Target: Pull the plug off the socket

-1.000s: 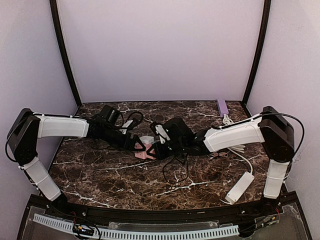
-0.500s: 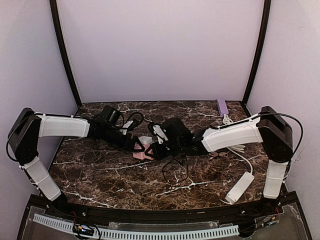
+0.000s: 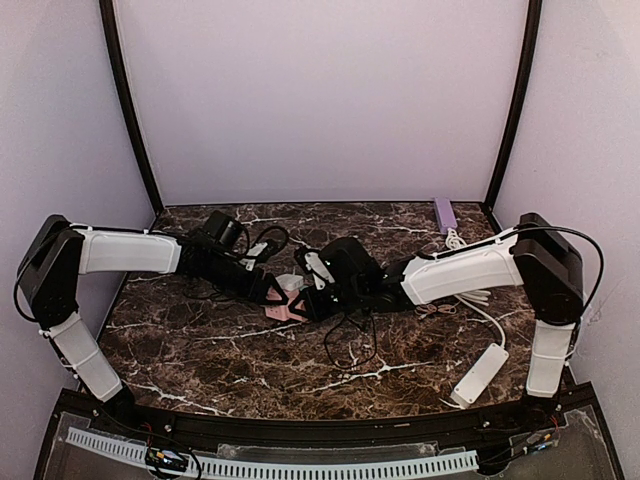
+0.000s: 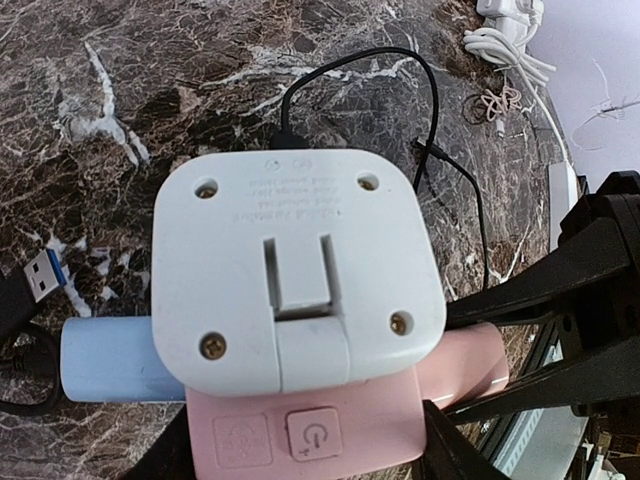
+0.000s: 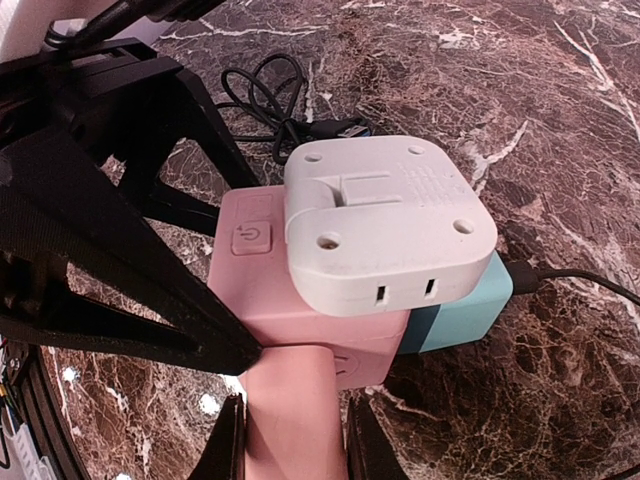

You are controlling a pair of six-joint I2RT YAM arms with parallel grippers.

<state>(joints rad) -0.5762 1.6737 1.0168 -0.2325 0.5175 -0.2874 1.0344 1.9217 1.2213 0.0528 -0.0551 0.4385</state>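
Meeting at the middle of the marbled tabletop, the two arms close in on the socket, a pink cube with a power button on a side face. It sits between them, slightly left of centre.

The left pincer is clamped on the socket. Its black triangular fingers press against the cube's sides, and its wrist camera looks down at a slant on the block.

The right pincer is clamped on a pink plug, a rounded stub that sticks out of one face of the socket and still sits against it.

A white square adapter covers most of the socket's top, and a light blue block juts from another side with a dark lead running out of it.

A black cable loops loosely on the stone just in front of the pincers. A white power strip lies near the right arm's base, well apart from the socket, and a small purple block rests at the back right edge.
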